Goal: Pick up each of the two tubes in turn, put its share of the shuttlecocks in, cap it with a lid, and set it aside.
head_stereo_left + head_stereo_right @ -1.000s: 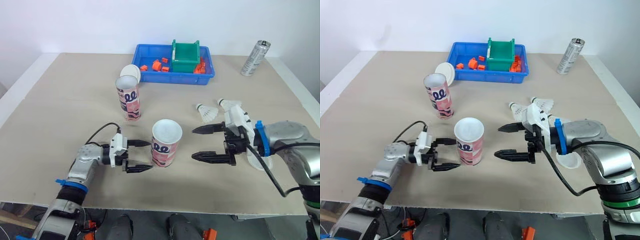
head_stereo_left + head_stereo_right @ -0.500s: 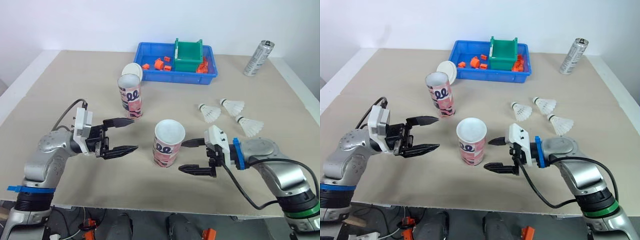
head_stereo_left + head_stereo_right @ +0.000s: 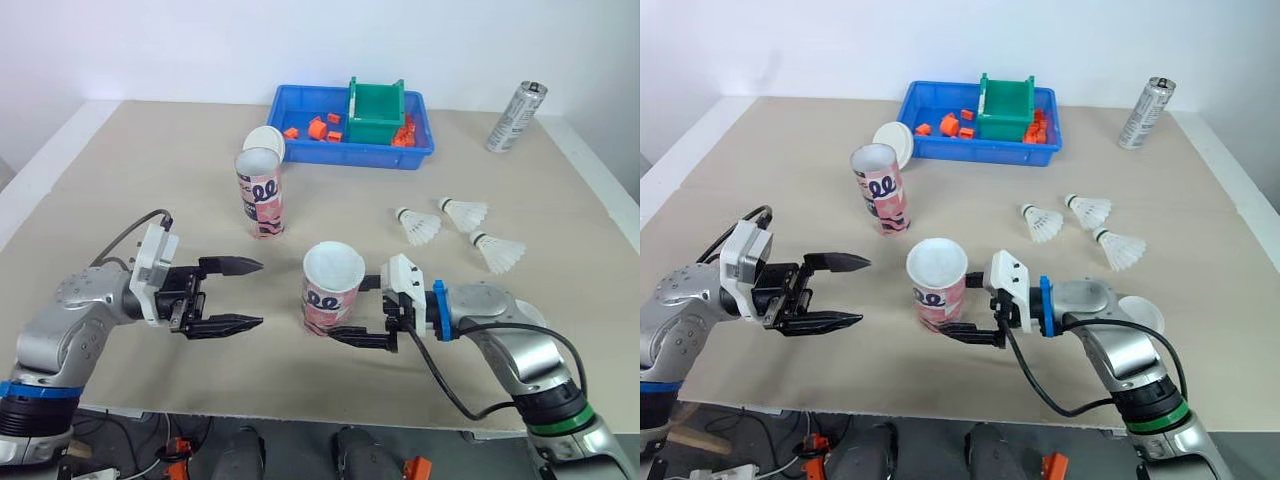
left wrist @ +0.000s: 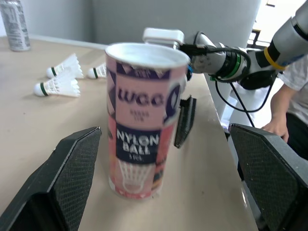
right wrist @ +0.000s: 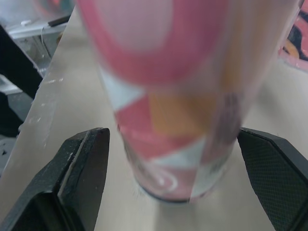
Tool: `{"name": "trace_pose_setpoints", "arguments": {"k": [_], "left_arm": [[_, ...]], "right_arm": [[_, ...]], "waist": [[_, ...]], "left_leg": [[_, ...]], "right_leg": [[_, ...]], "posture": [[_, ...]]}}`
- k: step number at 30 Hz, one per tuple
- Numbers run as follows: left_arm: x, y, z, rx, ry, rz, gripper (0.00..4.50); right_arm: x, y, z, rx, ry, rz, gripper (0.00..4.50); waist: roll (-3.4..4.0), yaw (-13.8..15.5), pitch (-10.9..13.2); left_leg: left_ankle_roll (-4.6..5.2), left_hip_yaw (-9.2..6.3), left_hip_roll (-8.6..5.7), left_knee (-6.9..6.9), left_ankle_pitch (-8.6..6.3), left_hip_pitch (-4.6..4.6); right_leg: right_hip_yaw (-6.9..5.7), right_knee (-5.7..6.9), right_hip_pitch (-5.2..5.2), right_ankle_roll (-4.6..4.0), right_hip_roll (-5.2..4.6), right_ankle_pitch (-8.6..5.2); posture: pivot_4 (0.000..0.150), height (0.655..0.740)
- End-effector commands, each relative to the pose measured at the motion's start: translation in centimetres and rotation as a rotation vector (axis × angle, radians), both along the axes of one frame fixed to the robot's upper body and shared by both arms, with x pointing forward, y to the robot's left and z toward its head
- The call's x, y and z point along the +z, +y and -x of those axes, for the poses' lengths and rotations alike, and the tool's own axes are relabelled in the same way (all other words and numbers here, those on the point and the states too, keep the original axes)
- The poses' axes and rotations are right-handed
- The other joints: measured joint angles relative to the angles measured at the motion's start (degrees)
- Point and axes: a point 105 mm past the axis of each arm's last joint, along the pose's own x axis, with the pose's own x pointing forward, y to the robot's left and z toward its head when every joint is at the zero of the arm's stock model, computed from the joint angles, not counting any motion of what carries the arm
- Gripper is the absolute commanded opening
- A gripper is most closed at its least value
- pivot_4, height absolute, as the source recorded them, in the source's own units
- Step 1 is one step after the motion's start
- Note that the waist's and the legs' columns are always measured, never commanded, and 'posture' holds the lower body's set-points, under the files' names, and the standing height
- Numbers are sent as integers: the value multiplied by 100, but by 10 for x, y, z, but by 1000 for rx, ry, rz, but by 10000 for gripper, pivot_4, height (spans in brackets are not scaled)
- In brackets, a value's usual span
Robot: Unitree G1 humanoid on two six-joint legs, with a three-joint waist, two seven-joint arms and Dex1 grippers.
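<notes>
- At the front middle of the counter [image 3: 120,180]: near tube [image 3: 333,290], upright, mouth open
- Right gripper [image 3: 340,312]: released, fingers spread wide to either side of the near tube, low on its wall; cannot tell whether either finger touches it
- Left gripper [image 3: 258,293]: released as well, fingers apart; hovers to the left of the near tube, clear of it, tips aimed at it
- Farther back and to the left: far tube [image 3: 258,195], upright and open, with a white lid [image 3: 266,141] just behind it, by the tray's corner
- Beside the right forearm, toward the front edge: second lid [image 3: 1143,316], flat on the counter
- To the right of the tubes: shuttlecocks [image 3: 463,213], three of them, lying on their sides close together, corks to the left
- Along the back: blue tray [image 3: 350,156] holding orange pieces [image 3: 318,130] and a green bin [image 3: 375,112]; silver can [image 3: 514,116] well off to its right
</notes>
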Motion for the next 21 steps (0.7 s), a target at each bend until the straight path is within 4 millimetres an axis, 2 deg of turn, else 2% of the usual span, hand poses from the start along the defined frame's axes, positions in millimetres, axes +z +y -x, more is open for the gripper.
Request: {"name": "trace_pose_setpoints", "arguments": {"k": [1,12,13,15,18,21], "left_arm": [[0,7,2,9,-42,-30,44413],[-5,5,1,15,-47,-25,44413],[-6,5,1,16,-48,-24,45000],[-7,5,0,17,-49,-23,45000],[-8,4,0,19,-51,-21,45000],[-8,3,-3,23,-58,-17,45000]], "right_arm": [[7,7,-3,9,-64,-30,45000],[6,24,-9,54,-83,-68,45000],[5,24,-9,56,-83,-68,40998],[5,24,-9,57,-82,-67,38137],[6,21,-10,48,-79,-65,27687],[6,18,-9,47,-73,-58,27687]], "waist": [[0,0,0],[0,0,0],[0,0,0],[0,0,0],[1,0,0],[1,0,0]], "left_leg": [[0,0,1,0,0,0],[0,0,1,1,0,-1],[0,1,1,1,0,-2],[0,1,1,1,0,-1],[0,0,1,1,0,-1],[0,0,1,3,0,-1]], "right_leg": [[0,0,0,-1,0,1],[0,1,0,-2,0,1],[0,1,0,-2,-1,1],[0,1,0,-2,-1,1],[0,2,0,-3,0,2],[0,3,0,-4,0,2]], "posture": [[1500,7384],[1500,7384],[1500,7384],[1500,7384],[1500,7384],[1500,7384]]}}
